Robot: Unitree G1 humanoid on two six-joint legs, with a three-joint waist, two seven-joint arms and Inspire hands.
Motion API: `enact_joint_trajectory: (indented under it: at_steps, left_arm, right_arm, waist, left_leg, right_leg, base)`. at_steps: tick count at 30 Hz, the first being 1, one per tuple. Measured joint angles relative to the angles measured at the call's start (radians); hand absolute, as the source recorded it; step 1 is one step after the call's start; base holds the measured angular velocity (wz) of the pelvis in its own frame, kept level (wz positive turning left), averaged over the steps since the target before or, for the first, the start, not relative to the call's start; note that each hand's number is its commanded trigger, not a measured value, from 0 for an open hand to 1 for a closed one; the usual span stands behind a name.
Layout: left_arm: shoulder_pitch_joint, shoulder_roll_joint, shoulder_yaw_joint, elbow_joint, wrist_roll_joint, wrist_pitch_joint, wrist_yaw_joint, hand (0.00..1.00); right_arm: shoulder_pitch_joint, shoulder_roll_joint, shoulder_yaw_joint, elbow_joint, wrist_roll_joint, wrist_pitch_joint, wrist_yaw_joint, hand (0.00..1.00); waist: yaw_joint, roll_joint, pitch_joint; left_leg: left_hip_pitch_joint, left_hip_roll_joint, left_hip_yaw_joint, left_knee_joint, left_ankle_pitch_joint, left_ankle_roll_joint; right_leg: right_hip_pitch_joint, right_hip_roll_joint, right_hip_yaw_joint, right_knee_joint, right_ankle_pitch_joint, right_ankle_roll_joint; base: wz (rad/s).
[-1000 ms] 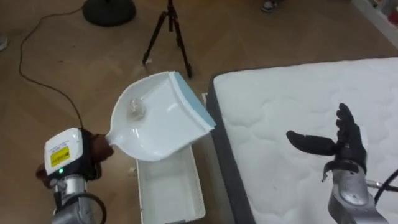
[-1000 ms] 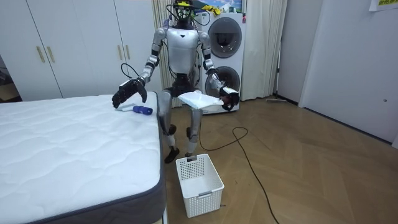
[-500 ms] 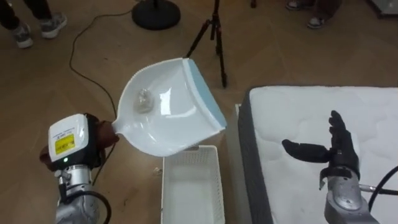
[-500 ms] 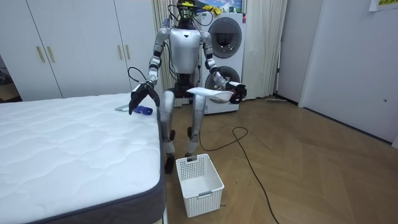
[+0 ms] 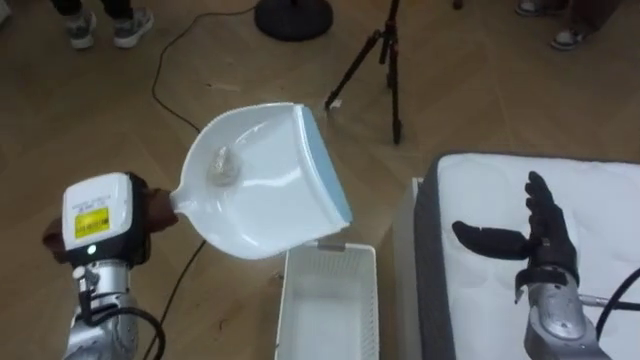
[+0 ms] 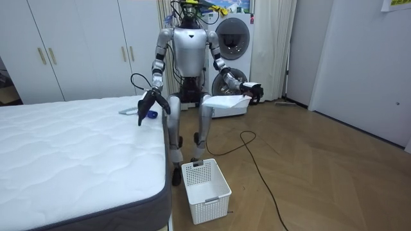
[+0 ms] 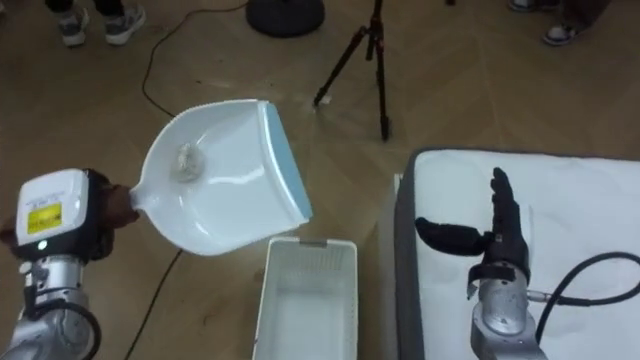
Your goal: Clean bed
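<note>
My left hand (image 5: 150, 212) is shut on the handle of a white dustpan (image 5: 265, 185) with a light blue lip, held roughly level over the wooden floor. A small crumpled bit of rubbish (image 5: 220, 168) lies in the pan near the handle. The pan's lip hangs over the far end of a white slatted basket (image 5: 325, 310) standing on the floor beside the bed (image 5: 600, 190). My right hand (image 5: 540, 235) is open above the white mattress near its corner. In the room view I stand at the bed's corner, with the dustpan (image 6: 225, 101) held out towards the room view's right.
A blue-handled brush (image 6: 148, 114) lies on the mattress by my right hand (image 6: 151, 101). A black tripod (image 5: 375, 60) and a round black stand base (image 5: 293, 15) are on the floor ahead, with a cable running across it. People's shoes (image 5: 95, 25) show at the far edge.
I have turned a little away from the bed, so the eye views shifted. The dustpan swung towards the room view's right, and my right hand dropped lower by the bed's corner.
</note>
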Motion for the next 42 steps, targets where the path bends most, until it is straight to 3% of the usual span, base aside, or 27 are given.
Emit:
enact_joint_trajectory:
  at_steps: [5,8,11,13,18,21,23,26,30,34,39,42]
  left_arm:
    - [-0.014,0.047,0.002,0.072,0.003,0.016,0.015,1.0]
    - [-0.065,0.05,-0.01,0.165,0.001,0.016,0.039,1.0]
    - [-0.137,0.051,-0.034,0.239,-0.008,0.009,0.072,1.0]
    - [-0.179,0.056,-0.069,0.296,-0.013,-0.004,0.097,1.0]
    - [-0.238,0.082,-0.098,0.335,-0.015,-0.008,0.1,1.0]
    - [-0.258,0.093,-0.124,0.346,-0.014,-0.013,0.11,1.0]
    - [-0.269,0.1,-0.142,0.355,-0.013,-0.022,0.124,1.0]
    - [-0.306,0.109,-0.173,0.389,-0.011,-0.022,0.138,1.0]
    - [-0.324,0.141,-0.226,0.389,0.027,-0.022,0.14,1.0]
    - [-0.337,0.147,-0.292,0.386,0.068,-0.022,0.147,1.0]
    - [-0.351,0.177,-0.341,0.383,0.176,-0.018,0.133,1.0]
    - [-0.36,0.178,-0.354,0.382,0.207,0.001,0.105,1.0]
  right_arm:
    - [-0.043,-0.001,0.001,0.102,0.001,-0.053,0.005,0.0]
    - [-0.096,-0.005,0.002,0.181,0.002,-0.061,-0.013,0.0]
    - [-0.174,-0.006,0.003,0.26,0.003,-0.07,-0.015,0.0]
    - [-0.203,-0.013,0.011,0.289,0.006,-0.078,-0.015,0.0]
    - [-0.218,-0.028,0.022,0.308,-0.006,-0.08,-0.025,0.0]
    - [-0.218,-0.044,0.032,0.329,-0.007,-0.08,-0.042,0.0]
    - [-0.218,-0.045,0.04,0.35,-0.007,-0.081,-0.055,0.0]
    - [-0.219,-0.045,0.064,0.387,-0.021,-0.08,-0.055,0.0]
    - [-0.219,-0.047,0.085,0.388,-0.073,-0.089,-0.054,0.0]
    - [-0.22,-0.051,0.094,0.387,-0.121,-0.104,-0.063,0.0]
    - [-0.226,-0.051,0.11,0.387,-0.159,-0.108,-0.053,0.0]
    - [-0.23,-0.052,0.11,0.386,-0.161,-0.108,-0.036,0.0]
  waist:
    - [-0.028,0.004,0.0007]
    - [-0.037,0.018,0.0007]
    - [-0.042,0.037,0.0103]
    - [-0.047,0.056,0.0144]
    - [-0.061,0.069,0.0184]
    - [-0.07,0.074,0.0208]
    - [-0.075,0.076,0.0222]
    - [-0.088,0.09,0.0307]
    - [-0.098,0.111,0.0354]
    - [-0.104,0.12,0.0351]
    - [-0.13,0.123,0.0353]
    - [-0.149,0.123,0.0351]
  left_leg:
    - [-0.022,0.042,0.059,0.027,-0.005,-0.007]
    - [-0.058,0.041,0.064,0.021,0.019,0.034]
    - [-0.102,0.041,0.08,0.014,0.037,0.067]
    - [-0.118,0.04,0.084,-0.002,0.042,0.075]
    - [-0.177,0.038,0.104,-0.007,0.053,0.095]
    - [-0.206,0.027,0.107,-0.007,0.059,0.107]
    - [-0.224,0.025,0.119,-0.006,0.057,0.13]
    - [-0.263,0.024,0.129,0.003,0.055,0.151]
    - [-0.321,0.022,0.138,0.034,0.055,0.156]
    - [-0.335,0.02,0.145,0.036,0.056,0.158]
    - [-0.341,0.02,0.153,0.034,0.056,0.159]
    - [-0.34,0.015,0.155,0.032,0.057,0.159]
  right_leg:
    - [0.0,0.027,0.0,-0.025,-0.004,-0.007]
    - [-0.054,0.023,0.006,0.005,-0.012,-0.018]
    - [-0.12,0.01,0.014,0.037,-0.017,-0.027]
    - [-0.159,0.007,0.017,0.068,-0.024,-0.037]
    - [-0.247,-0.003,0.035,0.127,-0.034,-0.051]
    - [-0.287,-0.015,0.045,0.15,-0.039,-0.048]
    - [-0.31,-0.02,0.047,0.162,-0.044,-0.044]
    - [-0.347,-0.027,0.048,0.178,-0.044,-0.044]
    - [-0.408,-0.037,0.05,0.214,-0.041,-0.043]
    - [-0.426,-0.044,0.047,0.223,-0.042,-0.044]
    - [-0.437,-0.05,0.041,0.23,-0.042,-0.044]
    - [-0.442,-0.061,0.028,0.243,-0.046,-0.045]
  base:
    - [-0.04]
    - [-0.01]
    - [0.0]
    - [0.0]
    - [0.02]
    - [0.03]
    - [0.03]
    - [0.07]
    - [-0.01]
    - [-0.02]
    - [-0.01]
    - [0.01]
